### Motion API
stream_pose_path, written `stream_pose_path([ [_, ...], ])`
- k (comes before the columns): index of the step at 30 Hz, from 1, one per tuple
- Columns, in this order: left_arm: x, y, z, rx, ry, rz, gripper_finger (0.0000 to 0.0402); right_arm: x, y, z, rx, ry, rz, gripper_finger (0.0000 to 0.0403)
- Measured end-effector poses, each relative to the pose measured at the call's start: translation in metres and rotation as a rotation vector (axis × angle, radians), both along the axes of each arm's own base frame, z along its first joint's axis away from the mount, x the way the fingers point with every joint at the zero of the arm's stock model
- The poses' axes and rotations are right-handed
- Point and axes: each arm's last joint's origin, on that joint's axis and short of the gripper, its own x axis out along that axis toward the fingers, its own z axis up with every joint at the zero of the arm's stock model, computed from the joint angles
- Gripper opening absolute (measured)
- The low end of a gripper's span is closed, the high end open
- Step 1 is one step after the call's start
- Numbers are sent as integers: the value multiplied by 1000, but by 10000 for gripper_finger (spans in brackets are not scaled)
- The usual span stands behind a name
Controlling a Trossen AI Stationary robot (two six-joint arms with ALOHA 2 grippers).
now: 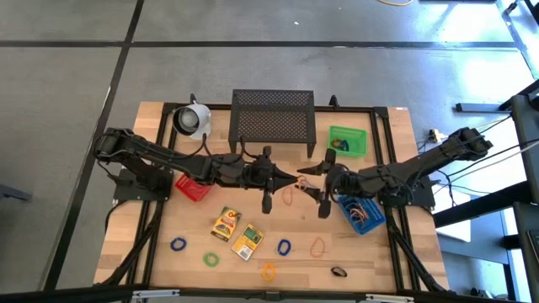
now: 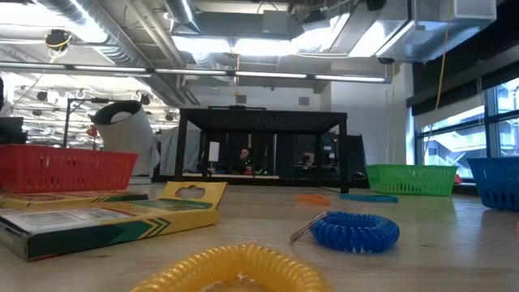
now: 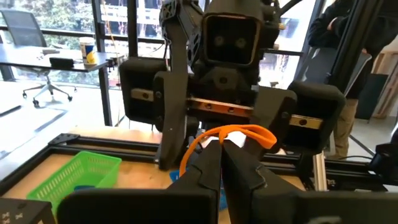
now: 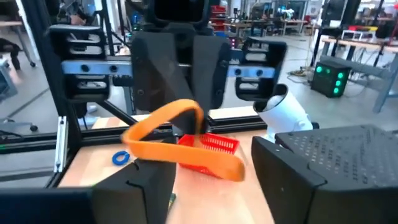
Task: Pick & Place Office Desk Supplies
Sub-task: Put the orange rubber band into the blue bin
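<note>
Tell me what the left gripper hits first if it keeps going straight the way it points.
Probably the right gripper: the left gripper, shut on the orange loop, points straight at it, the open fingers just beyond. Exact gap unclear.

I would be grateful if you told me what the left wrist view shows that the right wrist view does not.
Only the left wrist view shows the green bin and a person standing behind. Only the right wrist view shows the red bin, the white mug and a blue loop. Both show the orange loop held between the two facing grippers above the wooden table.
</note>
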Motion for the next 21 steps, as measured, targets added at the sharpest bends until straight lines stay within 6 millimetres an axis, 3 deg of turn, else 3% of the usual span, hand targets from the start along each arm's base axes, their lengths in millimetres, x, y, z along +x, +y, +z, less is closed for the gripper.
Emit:
stream_pose_path([
  [6, 0, 0, 2, 20, -15, -16, 3, 2, -4, 0, 76, -5, 12, 143],
  [14, 0, 0, 1, 21, -14, -16, 3, 3, -4, -1, 94, -4, 46, 13],
  [21, 0, 0, 1, 39, -13, -17, 3, 3, -4, -1, 81, -2, 46, 7],
])
